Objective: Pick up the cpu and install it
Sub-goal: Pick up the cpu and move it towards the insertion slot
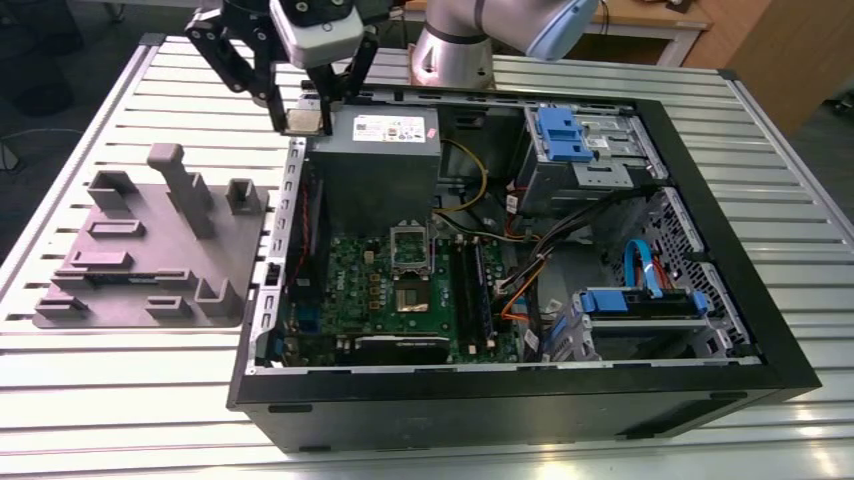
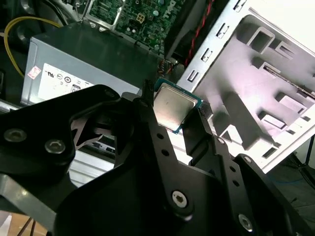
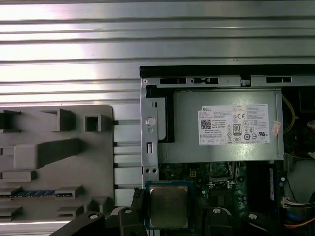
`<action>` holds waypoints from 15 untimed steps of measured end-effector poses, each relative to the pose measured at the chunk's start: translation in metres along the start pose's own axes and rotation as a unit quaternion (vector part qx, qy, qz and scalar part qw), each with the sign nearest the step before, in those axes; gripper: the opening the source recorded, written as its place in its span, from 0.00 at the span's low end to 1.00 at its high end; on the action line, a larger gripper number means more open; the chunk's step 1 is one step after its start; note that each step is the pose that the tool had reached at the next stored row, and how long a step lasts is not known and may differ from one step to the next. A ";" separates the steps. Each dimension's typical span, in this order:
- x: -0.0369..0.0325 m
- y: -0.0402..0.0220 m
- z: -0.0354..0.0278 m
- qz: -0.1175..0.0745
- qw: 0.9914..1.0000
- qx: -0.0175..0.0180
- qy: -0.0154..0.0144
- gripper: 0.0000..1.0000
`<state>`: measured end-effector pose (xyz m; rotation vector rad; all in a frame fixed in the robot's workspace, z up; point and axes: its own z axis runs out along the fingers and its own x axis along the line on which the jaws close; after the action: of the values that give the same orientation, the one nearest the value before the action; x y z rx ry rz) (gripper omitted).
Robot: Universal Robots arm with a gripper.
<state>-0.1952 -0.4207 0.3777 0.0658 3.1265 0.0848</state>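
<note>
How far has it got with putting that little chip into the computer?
Done: the pick-up. The gripper is shut on the cpu and holds it in the air, clear of the grey plate.
In hand: the cpu hangs near the power supply, at the edge of the case.
Left: the install itself. The cpu is not yet in the socket on the motherboard.

In the second wrist view the lower corner of the chip (image 2: 173,104) is hidden behind the fingers (image 2: 150,123) of the hand (image 2: 174,112) clamping it. In the first wrist view the grey tray (image 3: 59,118) runs off one picture edge and the computer case (image 3: 157,83) off the opposite one. The exterior view's top edge cuts off the arm (image 1: 467,40).
</note>
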 end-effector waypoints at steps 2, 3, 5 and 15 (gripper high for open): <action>-0.0035 0.0001 0.0000 0.000 1.000 0.000 0.000 0.47; -0.0051 0.0002 0.0001 0.000 1.000 0.000 0.000 0.47; -0.0083 0.0003 0.0001 0.000 1.000 0.000 0.000 0.47; -0.0159 0.0007 0.0002 0.000 1.000 0.000 0.000 0.47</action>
<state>-0.1793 -0.4207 0.3777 0.0659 3.1266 0.0849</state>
